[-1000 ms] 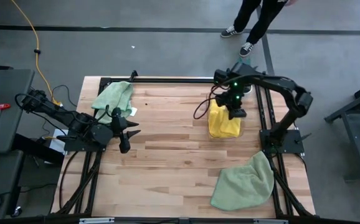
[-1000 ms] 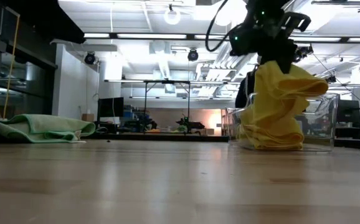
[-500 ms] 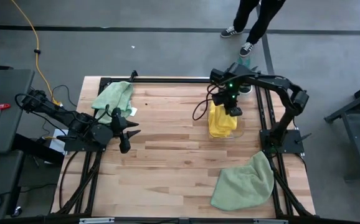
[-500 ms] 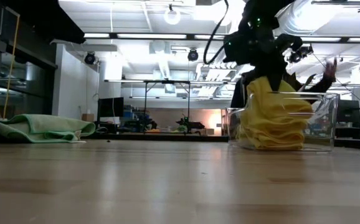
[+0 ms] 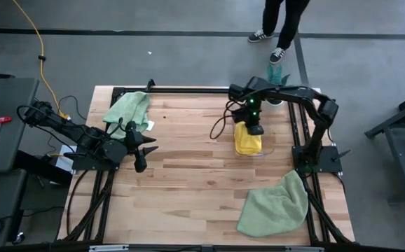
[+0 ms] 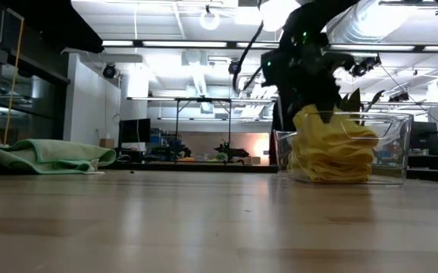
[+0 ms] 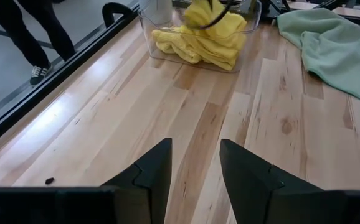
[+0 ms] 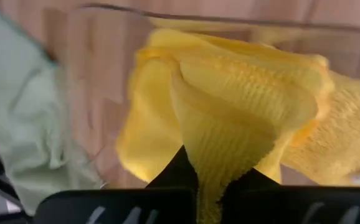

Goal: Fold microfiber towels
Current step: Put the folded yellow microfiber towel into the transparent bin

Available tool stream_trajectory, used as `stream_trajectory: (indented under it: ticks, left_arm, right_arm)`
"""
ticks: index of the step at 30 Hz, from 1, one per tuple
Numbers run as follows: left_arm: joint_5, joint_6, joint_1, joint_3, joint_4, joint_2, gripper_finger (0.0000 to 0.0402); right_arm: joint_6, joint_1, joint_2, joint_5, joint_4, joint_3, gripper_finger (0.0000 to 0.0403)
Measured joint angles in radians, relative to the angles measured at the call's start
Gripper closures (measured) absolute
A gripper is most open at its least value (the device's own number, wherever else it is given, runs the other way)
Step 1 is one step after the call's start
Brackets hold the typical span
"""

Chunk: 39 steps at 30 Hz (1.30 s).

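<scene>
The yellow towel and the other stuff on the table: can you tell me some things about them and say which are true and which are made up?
1. The right tool is pinching a yellow towel. True.
2. The yellow towels sit in a clear bin. True.
3. The left tool holds a green towel. False: it is open and holds nothing.
4. There are two green towels on the table, one at a far corner and one at a near corner. True.
5. A person is leaning on the table. False: a person's legs show on the floor beyond it, apart from the table.
</scene>
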State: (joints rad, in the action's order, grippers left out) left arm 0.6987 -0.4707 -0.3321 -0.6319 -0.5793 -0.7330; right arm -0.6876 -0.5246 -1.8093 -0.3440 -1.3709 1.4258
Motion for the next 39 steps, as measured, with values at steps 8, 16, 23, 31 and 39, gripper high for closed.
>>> stream_trajectory:
  ticks: [8, 16, 23, 31, 39]
  left_arm:
    - [0.000, 0.000, 0.000, 0.000, 0.000, 0.000, 0.0275]
    - [0.000, 0.002, 0.000, 0.000, 0.000, 0.000, 0.0275]
    - [0.000, 0.002, 0.000, 0.000, 0.000, 0.000, 0.0275]
    - [0.002, 0.002, 0.000, 0.000, 0.000, 0.000, 0.0275]
    - [0.002, 0.002, 0.000, 0.000, 0.000, 0.000, 0.0275]
  right_arm:
    - [0.086, -0.012, -0.094, 0.120, 0.036, 0.000, 0.0403]
    - [0.141, -0.012, -0.129, 0.150, 0.123, 0.000, 0.0403]
    - [0.157, -0.012, -0.129, 0.150, 0.142, 0.000, 0.0403]
    - [0.179, -0.012, -0.129, 0.126, 0.142, 0.000, 0.0369]
    - [0.165, -0.011, -0.129, 0.178, 0.058, 0.038, 0.0259]
